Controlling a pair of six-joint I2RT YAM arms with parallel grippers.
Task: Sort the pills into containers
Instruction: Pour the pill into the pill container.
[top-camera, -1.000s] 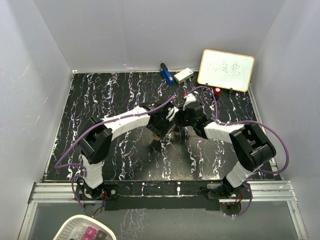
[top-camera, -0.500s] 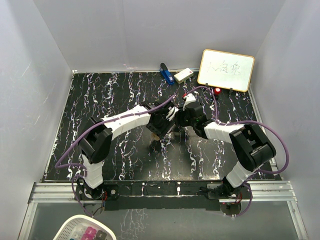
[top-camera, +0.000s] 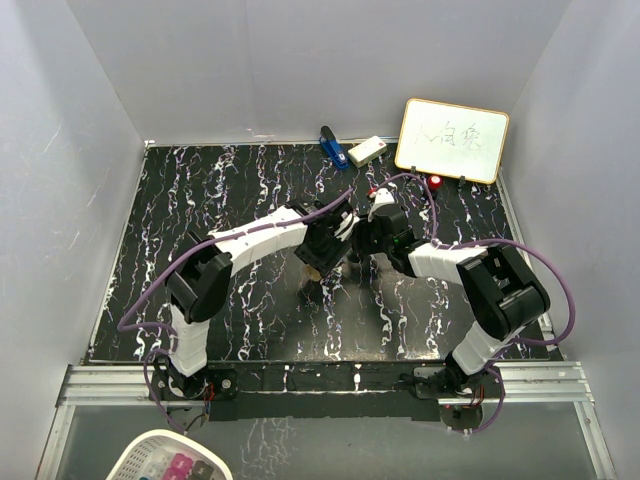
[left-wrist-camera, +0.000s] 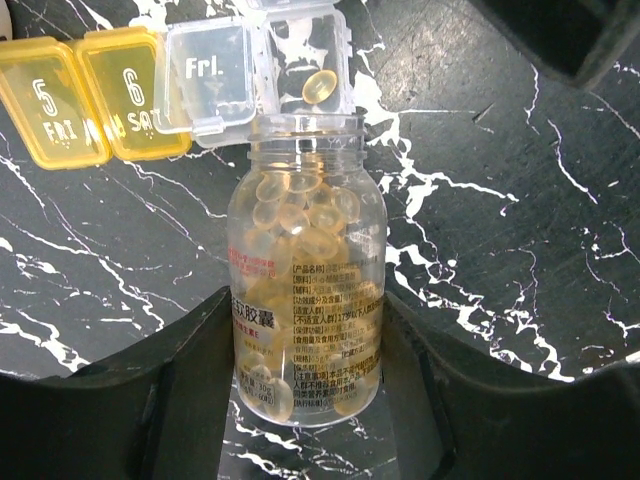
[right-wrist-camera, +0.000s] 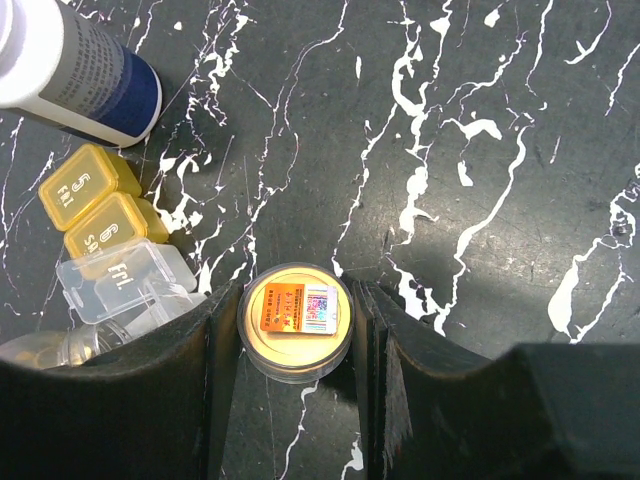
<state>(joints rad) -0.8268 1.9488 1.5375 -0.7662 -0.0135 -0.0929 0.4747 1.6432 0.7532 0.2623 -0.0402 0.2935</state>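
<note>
My left gripper (left-wrist-camera: 305, 335) is shut on the open clear bottle (left-wrist-camera: 305, 270), which is full of golden softgel pills. Its mouth points at the oblong pill box (left-wrist-camera: 90, 90) with yellow-gold lids. The clear "Fri." lid (left-wrist-camera: 210, 75) stands open, and one pill (left-wrist-camera: 320, 85) lies in that section. My right gripper (right-wrist-camera: 295, 325) is shut on a round cap (right-wrist-camera: 295, 312) with an orange label, just right of the pill box (right-wrist-camera: 100, 215). The white bottle with a grey-and-blue label (right-wrist-camera: 75, 65) lies at the upper left of the right wrist view. Both grippers (top-camera: 322, 250) (top-camera: 365, 237) meet at mid-table.
A whiteboard (top-camera: 452, 140) leans at the back right, with a small red thing (top-camera: 435, 182) in front of it. A blue object (top-camera: 332, 147) and a white block (top-camera: 367, 150) lie at the back edge. A white basket (top-camera: 170, 462) sits below the table's near edge.
The left gripper has stayed in place with the bottle in its grip. The right arm has barely moved.
</note>
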